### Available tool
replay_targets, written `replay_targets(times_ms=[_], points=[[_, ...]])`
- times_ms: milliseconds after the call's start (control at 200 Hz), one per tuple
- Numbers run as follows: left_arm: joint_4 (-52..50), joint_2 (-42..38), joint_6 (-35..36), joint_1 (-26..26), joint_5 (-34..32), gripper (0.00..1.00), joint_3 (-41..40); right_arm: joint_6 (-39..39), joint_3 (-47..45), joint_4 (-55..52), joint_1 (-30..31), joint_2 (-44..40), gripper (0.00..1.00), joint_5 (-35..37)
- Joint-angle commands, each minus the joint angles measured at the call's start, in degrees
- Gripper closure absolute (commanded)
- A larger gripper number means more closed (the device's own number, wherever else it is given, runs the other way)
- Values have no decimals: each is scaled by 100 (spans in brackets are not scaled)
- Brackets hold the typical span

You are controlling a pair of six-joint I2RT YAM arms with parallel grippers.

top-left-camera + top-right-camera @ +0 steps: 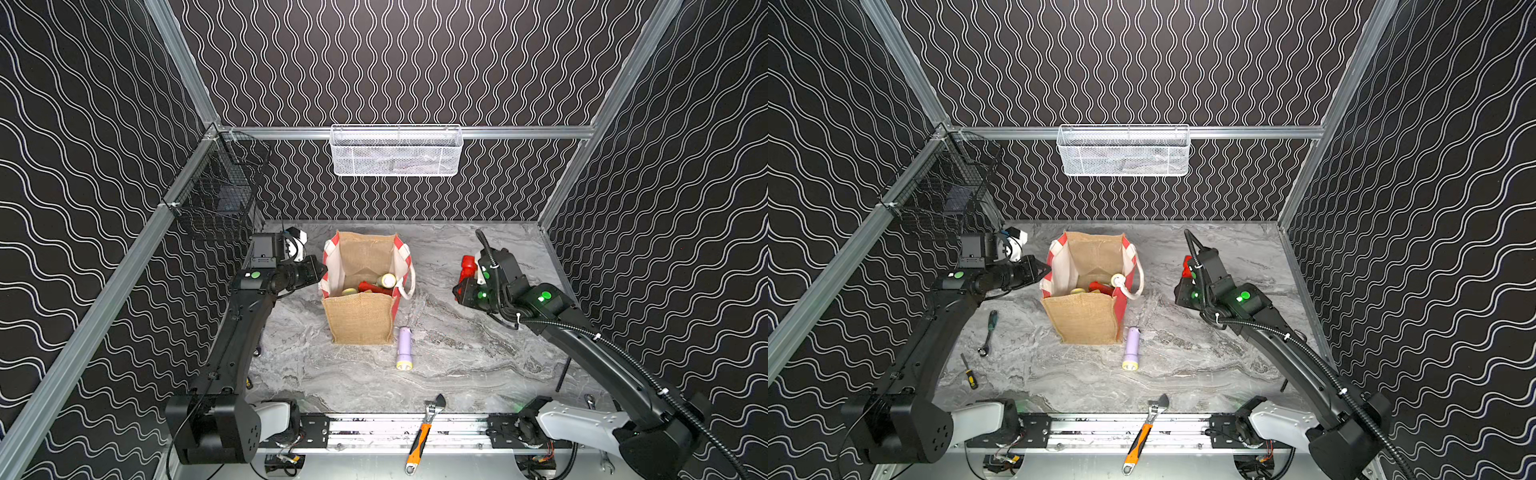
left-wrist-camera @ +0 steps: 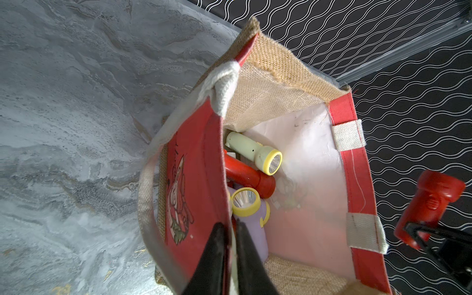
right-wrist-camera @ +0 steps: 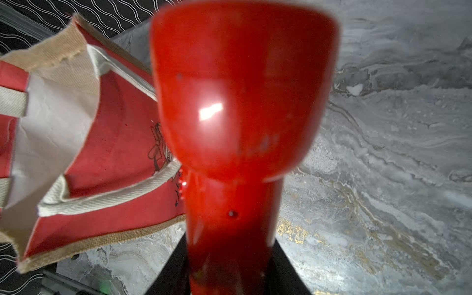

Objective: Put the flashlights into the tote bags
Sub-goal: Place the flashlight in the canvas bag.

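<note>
My left arm reaches forward, wrist turned inward, its left claw (image 2: 228,227) pinched onto one wall of the tote bag (image 2: 194,178). My right arm stretches forward, right claw (image 2: 415,231) clamped around a red flashlight (image 3: 242,102).

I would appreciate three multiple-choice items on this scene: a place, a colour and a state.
1. Relative to the tote bag, the loose lilac flashlight lies: A inside; B on the table beside it; C underneath.
2. The right gripper holds a flashlight coloured: A blue; B red; C green.
3. The left gripper is: A wide open; B shut on the tote bag's wall; C shut on a flashlight.
Key: B, it lies by the bag's front corner; B, the red flashlight fills the right wrist view; B, jaws pinch the red wall.
</note>
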Motion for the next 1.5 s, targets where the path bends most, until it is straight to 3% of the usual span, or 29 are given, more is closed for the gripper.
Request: replay_targets(times_ms=[0,485,691,1086,1496], points=[[91,-28,99,2,-28,85,11,-314,162,46,-17,73,63,60],[135,-42,44,3,221,85,-15,-592,1948,916,-49,1610,64,-1481],[172,-46,3,3,300,85,-42,-363,2641,1373,-23,2303,64,-2388],[66,-125,141,3,124,85,-86,-87,3756,1277,571,3452,63,-2776],[214,-186,112,1,237,85,-208,206,4083,1311,1107,4189,63,-2777]])
